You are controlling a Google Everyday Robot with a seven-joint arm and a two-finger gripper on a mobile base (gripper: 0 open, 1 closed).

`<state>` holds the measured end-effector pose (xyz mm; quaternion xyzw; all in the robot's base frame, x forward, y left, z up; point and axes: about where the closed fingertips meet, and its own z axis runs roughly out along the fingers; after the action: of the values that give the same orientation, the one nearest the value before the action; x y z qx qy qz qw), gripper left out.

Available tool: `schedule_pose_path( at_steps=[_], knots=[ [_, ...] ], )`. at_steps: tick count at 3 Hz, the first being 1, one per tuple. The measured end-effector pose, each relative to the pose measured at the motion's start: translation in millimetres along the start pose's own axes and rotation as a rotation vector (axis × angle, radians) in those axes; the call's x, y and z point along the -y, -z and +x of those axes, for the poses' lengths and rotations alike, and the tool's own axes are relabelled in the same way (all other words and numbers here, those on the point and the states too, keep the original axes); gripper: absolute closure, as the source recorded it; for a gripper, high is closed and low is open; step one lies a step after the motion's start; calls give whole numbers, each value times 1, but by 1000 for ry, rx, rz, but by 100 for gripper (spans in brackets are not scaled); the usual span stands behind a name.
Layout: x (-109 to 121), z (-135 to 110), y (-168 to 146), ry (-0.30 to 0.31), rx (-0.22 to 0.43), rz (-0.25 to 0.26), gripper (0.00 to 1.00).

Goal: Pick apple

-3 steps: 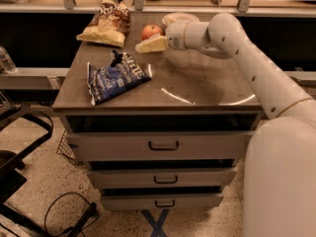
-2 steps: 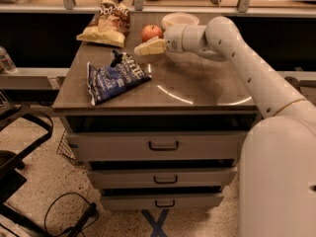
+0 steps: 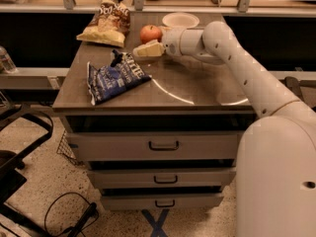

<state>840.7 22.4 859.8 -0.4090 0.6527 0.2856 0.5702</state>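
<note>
Camera view: gripper (image 3: 143,51) near apple (image 3: 150,33), countertop (image 3: 197,85).

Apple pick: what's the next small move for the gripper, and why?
Probably keep closing the gripper on the apple. It sits just to the right of the apple, its fingers aimed around it but still open, so nothing is grasped yet. Mind the white bowl just beyond.

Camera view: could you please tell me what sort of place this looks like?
Probably an office snack area or lab mock-up: a counter with drawers, topped by a blue chip bag, an apple and a white bowl. The gripper is close beside the apple.
</note>
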Motion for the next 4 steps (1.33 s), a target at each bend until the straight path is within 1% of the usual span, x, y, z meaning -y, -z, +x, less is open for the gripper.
schedule_pose_path(
  at_steps=[3,4],
  knots=[
    [-6,6,-8,-8,13,-9,85],
    [-9,3,-11,-5,13,-17,100]
  ],
)
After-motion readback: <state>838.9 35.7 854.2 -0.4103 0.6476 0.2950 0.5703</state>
